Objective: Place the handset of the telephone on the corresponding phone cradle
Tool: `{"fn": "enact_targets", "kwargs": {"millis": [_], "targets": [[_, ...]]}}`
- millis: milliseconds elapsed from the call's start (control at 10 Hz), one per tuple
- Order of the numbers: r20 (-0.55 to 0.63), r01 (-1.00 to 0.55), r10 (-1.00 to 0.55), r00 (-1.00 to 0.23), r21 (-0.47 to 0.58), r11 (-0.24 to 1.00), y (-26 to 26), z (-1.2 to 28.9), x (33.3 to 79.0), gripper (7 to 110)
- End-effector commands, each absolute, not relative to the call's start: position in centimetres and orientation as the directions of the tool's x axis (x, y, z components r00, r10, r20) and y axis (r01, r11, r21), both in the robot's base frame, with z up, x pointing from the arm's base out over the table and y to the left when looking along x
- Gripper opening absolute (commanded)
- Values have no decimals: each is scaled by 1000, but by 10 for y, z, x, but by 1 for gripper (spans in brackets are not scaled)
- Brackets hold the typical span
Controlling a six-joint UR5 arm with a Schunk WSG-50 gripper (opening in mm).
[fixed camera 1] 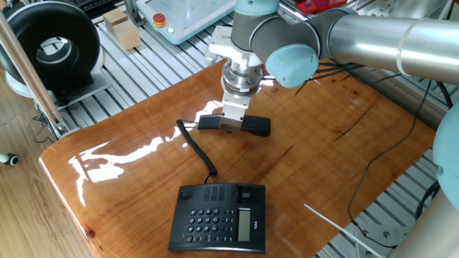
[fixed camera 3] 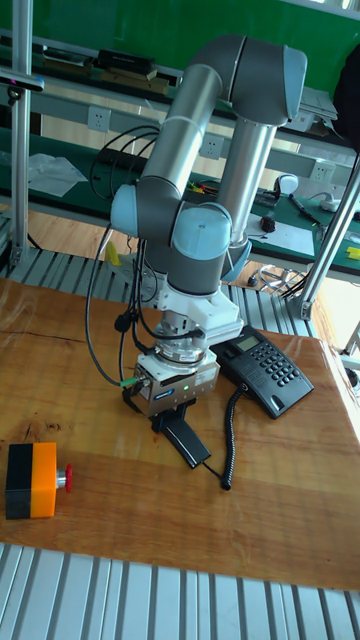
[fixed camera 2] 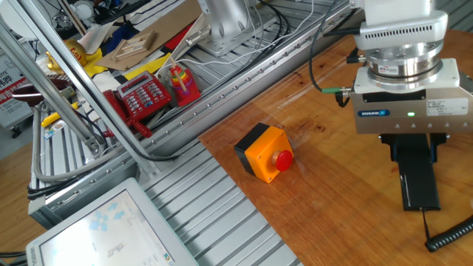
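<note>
The black handset (fixed camera 1: 252, 125) lies across the far middle of the wooden table, at or just above its surface. My gripper (fixed camera 1: 231, 125) points straight down over its middle, shut on the handset, fingers against both long sides. In the other fixed view the handset (fixed camera 2: 419, 185) sticks out below the gripper (fixed camera 2: 416, 151). Its coiled cord (fixed camera 1: 197, 147) runs to the telephone (fixed camera 1: 219, 218) at the near edge. The phone cradle (fixed camera 1: 224, 193), the grille strip on the phone's far side, is empty. In the tall fixed view the gripper (fixed camera 3: 172, 425) holds the handset (fixed camera 3: 188, 443) left of the telephone (fixed camera 3: 265, 372).
An orange box with a red button (fixed camera 2: 266, 151) sits on the table to the side of the gripper. A red keypad device (fixed camera 2: 144, 94) and clutter lie on the metal frame beyond the table edge. A thin white rod (fixed camera 1: 337, 226) lies near the table's right corner.
</note>
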State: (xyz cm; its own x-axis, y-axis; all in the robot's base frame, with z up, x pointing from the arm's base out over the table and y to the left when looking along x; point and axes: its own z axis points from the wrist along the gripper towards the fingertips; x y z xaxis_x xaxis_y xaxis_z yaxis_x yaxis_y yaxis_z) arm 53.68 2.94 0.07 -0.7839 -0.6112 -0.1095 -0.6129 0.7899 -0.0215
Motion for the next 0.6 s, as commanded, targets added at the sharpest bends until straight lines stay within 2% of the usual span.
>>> {"fn": "enact_targets", "kwargs": {"millis": [0,100,200,300,400,500], "targets": [[-110,-610,-607,-787,-13,792,26,8,537,44],[-110,-597,-594,-797,-9,802,28,10,539,44],[-100,-559,-559,-823,-30,829,26,9,539,22],[-96,-539,-540,-836,-40,842,25,7,538,22],[-98,-539,-539,-836,-34,842,26,7,538,7],[-100,-540,-540,-836,-29,841,28,7,537,7]]}}
